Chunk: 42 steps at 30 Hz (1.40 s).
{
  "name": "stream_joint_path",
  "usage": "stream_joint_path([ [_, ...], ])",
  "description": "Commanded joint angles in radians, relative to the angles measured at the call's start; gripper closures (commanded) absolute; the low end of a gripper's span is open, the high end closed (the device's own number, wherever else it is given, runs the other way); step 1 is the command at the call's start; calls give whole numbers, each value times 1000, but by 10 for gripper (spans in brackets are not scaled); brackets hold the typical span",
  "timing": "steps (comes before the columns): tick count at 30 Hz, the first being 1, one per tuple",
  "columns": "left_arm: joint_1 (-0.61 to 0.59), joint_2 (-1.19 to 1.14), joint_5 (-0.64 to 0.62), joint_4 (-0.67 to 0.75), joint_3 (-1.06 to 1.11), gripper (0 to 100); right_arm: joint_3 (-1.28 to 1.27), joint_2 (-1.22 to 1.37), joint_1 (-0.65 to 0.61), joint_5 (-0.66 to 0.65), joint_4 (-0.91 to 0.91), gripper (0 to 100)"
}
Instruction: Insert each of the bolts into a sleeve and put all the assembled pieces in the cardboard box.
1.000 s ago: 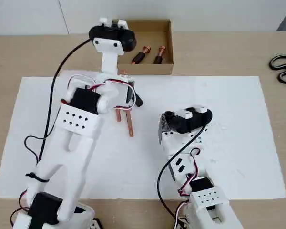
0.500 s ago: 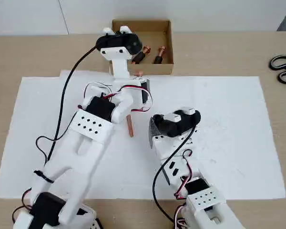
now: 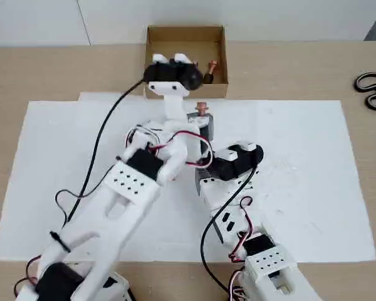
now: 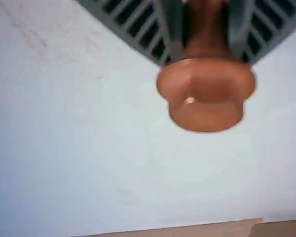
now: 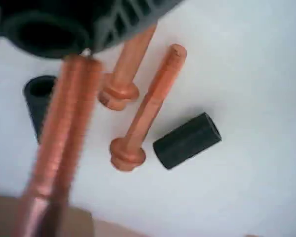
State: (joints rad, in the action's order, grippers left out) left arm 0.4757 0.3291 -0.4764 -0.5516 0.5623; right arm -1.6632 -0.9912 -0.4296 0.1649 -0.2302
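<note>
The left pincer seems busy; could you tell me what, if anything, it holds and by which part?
The left pincer holds a copper bolt by its shank, just behind the head, which sticks out past the fingers.

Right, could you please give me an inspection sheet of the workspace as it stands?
Surface: white sheet on a wooden table.
Job's things: cardboard box with two assembled pieces inside; two loose bolts and two loose sleeves lie on the sheet.
Clutter: scissors on the table, off the sheet.
Grippers: left gripper shut on a held bolt; right gripper shut on a held sleeve, with the held bolt's tip close by it.
Cables: black cable along the left arm; another on the right arm.
Surroundings: white wall behind the table.
</note>
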Motion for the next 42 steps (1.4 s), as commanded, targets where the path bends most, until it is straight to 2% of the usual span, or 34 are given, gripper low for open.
stream_joint_path([
  [1, 5, 175, 44, 120, 74, 994, -9, -21, -7, 8, -2, 994],
  [5, 12, 250, 92, 144, 140, 994, -9, -21, -7, 8, -2, 994],
  [16, 11, 252, 89, 149, 160, 994, -9, -22, -10, 9, -7, 994],
  [28, -6, 253, 89, 281, 226, 994, -9, -22, -8, 0, -180, 993],
  [36, -21, 256, 89, 285, 219, 994, -9, -22, -8, -31, -185, 993],
  [42, -17, 256, 94, 382, 219, 994, -9, -22, -10, -31, -185, 993],
])
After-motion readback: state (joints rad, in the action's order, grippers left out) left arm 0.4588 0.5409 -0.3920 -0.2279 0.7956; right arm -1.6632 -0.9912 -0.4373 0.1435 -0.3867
